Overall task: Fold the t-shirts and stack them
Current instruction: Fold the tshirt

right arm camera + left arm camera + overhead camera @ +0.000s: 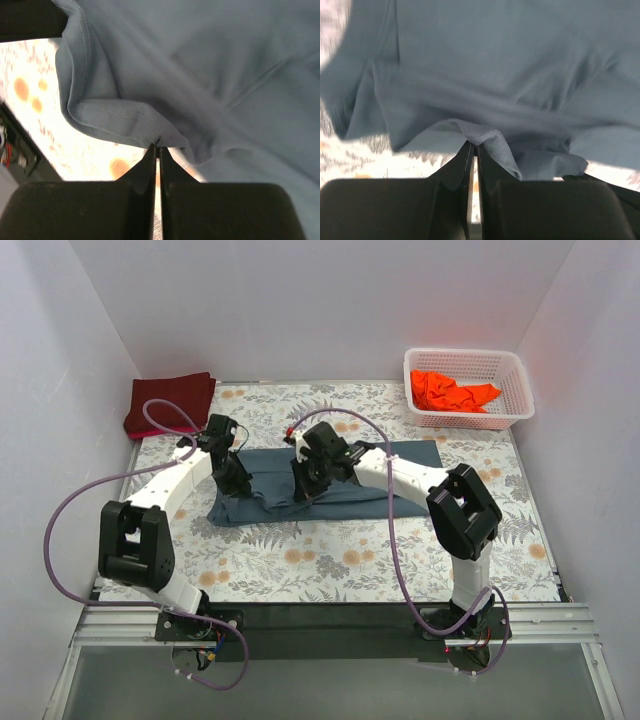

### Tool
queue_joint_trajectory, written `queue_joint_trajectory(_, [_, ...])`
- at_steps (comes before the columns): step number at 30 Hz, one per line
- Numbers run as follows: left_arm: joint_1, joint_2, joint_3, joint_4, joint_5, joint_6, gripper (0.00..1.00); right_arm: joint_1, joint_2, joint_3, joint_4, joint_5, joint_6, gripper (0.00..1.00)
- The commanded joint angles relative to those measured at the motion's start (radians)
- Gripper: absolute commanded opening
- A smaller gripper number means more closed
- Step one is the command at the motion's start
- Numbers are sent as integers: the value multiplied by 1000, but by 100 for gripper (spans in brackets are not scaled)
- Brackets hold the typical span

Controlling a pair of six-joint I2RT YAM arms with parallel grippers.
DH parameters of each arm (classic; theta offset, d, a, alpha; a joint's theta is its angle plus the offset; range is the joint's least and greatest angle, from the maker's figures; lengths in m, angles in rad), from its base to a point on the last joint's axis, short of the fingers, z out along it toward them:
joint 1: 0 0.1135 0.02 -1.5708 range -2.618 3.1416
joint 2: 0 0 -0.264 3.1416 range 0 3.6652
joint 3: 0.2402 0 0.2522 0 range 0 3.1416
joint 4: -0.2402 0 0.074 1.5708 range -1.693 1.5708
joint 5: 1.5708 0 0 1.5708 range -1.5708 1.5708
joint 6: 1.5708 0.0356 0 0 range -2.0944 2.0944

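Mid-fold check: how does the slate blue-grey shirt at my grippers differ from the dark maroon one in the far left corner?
The slate blue-grey cotton t-shirt lies stretched wide across mid-table; the dark maroon red t-shirt is a compact folded square. The blue-grey one is pinched by the left gripper and right gripper, both shut on its edges; the maroon one is untouched. Both rest on the floral table.

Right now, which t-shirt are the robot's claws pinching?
The blue-grey t-shirt spread mid-table: the left claw and right claw pinch its fabric. The maroon t-shirt lies untouched far left; the orange t-shirt sits in the basket.
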Motion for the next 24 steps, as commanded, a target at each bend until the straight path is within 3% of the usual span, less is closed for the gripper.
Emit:
queue_joint_trajectory(1, [17, 92, 107, 27, -99, 43, 0, -73, 57, 105, -25, 6, -24, 1])
queue_joint_trajectory(11, [53, 305, 325, 162, -117, 95, 0, -168, 228, 338, -25, -42, -38, 1])
queue_joint_trajectory(24, [73, 390, 383, 215, -122, 129, 0, -209, 315, 379, -25, -77, -17, 2])
